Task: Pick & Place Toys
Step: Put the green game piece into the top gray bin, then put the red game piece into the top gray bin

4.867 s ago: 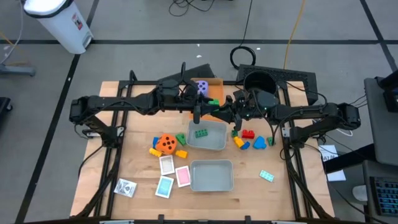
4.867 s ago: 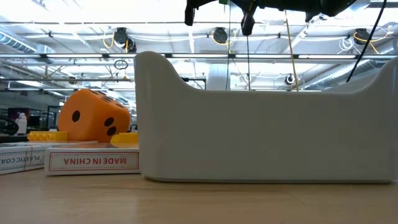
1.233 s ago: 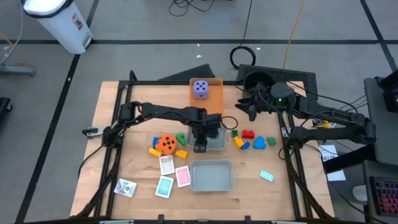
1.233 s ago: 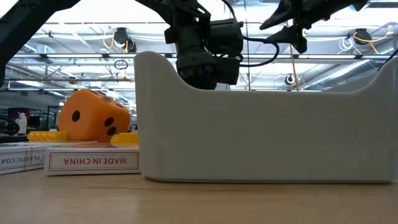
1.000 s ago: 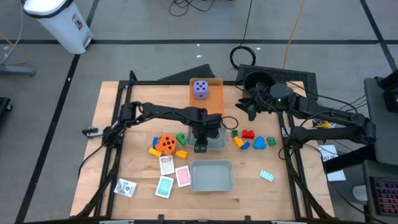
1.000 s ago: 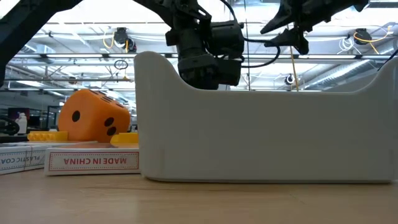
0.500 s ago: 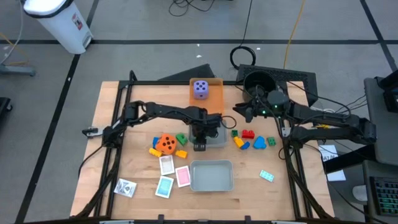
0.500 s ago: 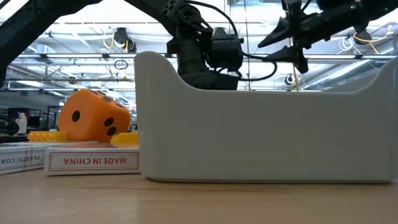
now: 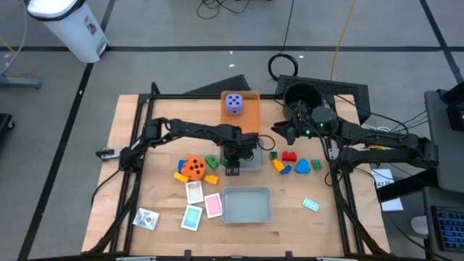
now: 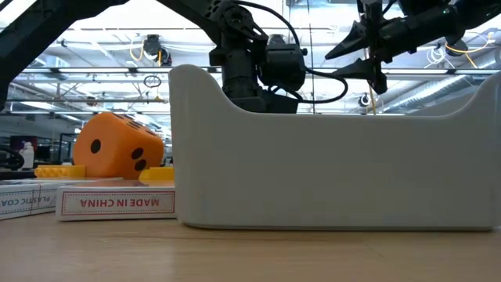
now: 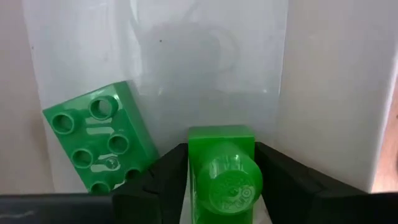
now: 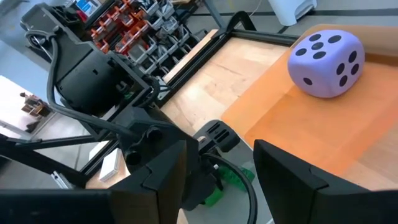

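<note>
My left gripper point(image 9: 233, 169) reaches down into the far grey tray point(image 9: 252, 164) and is shut on a small green brick point(image 11: 222, 171). A larger green brick point(image 11: 99, 146) lies flat on that tray's floor beside it. In the low view the near tray's wall point(image 10: 329, 168) hides the left fingertips. My right gripper point(image 9: 278, 131) hangs open above the table, right of the tray, touching nothing. The purple die point(image 9: 233, 104) sits on the flat orange tray point(image 9: 251, 97). The orange die point(image 9: 193, 167) sits on the table left of the far tray. My left gripper pinches the small green brick between its two fingers point(image 11: 166, 180), one on each side wall point(image 11: 194, 155). The fingers come from above, pointing down into the tray. The brick's stud faces up toward the wrist. Whether its underside rests on the tray floor, I cannot tell.
Red, blue and yellow bricks point(image 9: 290, 161) lie right of the far tray. A green brick point(image 9: 211, 161) and a yellow brick point(image 9: 211, 178) lie by the orange die. Cards point(image 9: 203, 203) lie left of the near grey tray point(image 9: 246, 205). A teal brick point(image 9: 310, 205) lies near right.
My left gripper has come down a long way into the far tray and turned to point down. My right gripper has come down and a little toward the table's right, rolling somewhat.
</note>
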### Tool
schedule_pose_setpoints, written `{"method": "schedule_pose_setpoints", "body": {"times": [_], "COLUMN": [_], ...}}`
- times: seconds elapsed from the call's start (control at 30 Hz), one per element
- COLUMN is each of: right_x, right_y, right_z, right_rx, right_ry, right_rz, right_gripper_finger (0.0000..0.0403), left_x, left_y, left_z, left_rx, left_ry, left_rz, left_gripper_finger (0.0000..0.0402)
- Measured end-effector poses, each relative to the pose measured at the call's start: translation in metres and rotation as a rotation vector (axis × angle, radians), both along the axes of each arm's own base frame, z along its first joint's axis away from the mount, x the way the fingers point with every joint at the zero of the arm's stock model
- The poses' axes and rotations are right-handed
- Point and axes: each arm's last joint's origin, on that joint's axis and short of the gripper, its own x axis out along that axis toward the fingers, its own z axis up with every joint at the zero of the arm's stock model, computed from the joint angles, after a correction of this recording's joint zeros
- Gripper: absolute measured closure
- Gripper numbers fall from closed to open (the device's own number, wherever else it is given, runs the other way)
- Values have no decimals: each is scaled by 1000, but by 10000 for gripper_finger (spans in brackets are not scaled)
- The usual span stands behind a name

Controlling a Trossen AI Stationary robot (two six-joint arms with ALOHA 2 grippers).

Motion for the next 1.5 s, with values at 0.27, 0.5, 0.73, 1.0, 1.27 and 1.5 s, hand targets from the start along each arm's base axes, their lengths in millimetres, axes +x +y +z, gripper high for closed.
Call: {"method": "schedule_pose_setpoints", "body": {"times": [0.27, 0.5, 0.73, 1.0, 1.27, 1.5], "right_x": [0, 0, 0, 0, 1, 2], "right_y": [0, 0, 0, 0, 0, -1], "right_z": [0, 0, 0, 1, 7, 6], "right_rx": [-4, -1, 31, 46, 31, 30], "right_ry": [2, 1, -10, -23, -65, -90], "right_rz": [1, 0, -2, -6, -5, -10], "right_gripper_finger": [222, 222, 222, 222, 222, 222], "left_x": [-1, 9, 20, 20, 20, -5], "left_y": [0, 6, 4, 4, 5, 4], "left_z": [5, 45, 93, 138, 176, 238], "left_rx": [-9, 16, 13, -102, -182, -155], "left_ry": [7, -41, -162, -276, -503, -743], "left_rz": [47, 76, 73, 39, 59, 40], "left_gripper_finger": [193, 190, 190, 190, 190, 190]}}
